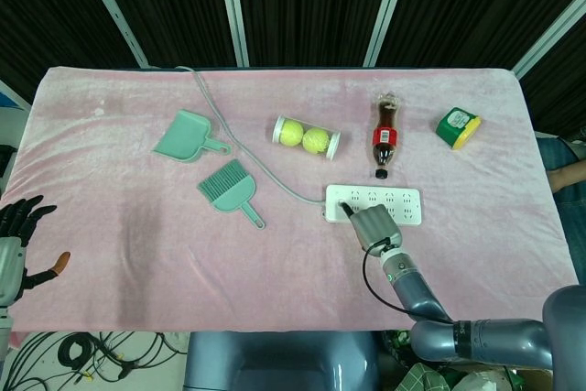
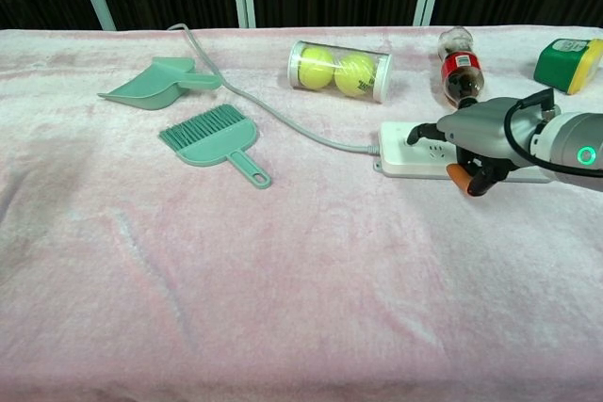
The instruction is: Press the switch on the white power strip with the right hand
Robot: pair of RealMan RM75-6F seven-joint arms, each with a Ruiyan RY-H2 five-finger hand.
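Observation:
The white power strip lies flat on the pink cloth right of centre, with its grey cable running off to the back left. My right hand is over the strip's left end. One extended fingertip touches the strip's top near the cable end, where the switch sits; the other fingers are curled under. The switch itself is hidden by the finger. My left hand hangs at the table's left edge, fingers spread, holding nothing.
Behind the strip lie a cola bottle, a clear tube of tennis balls and a green-yellow box. A green dustpan and brush rest at left centre.

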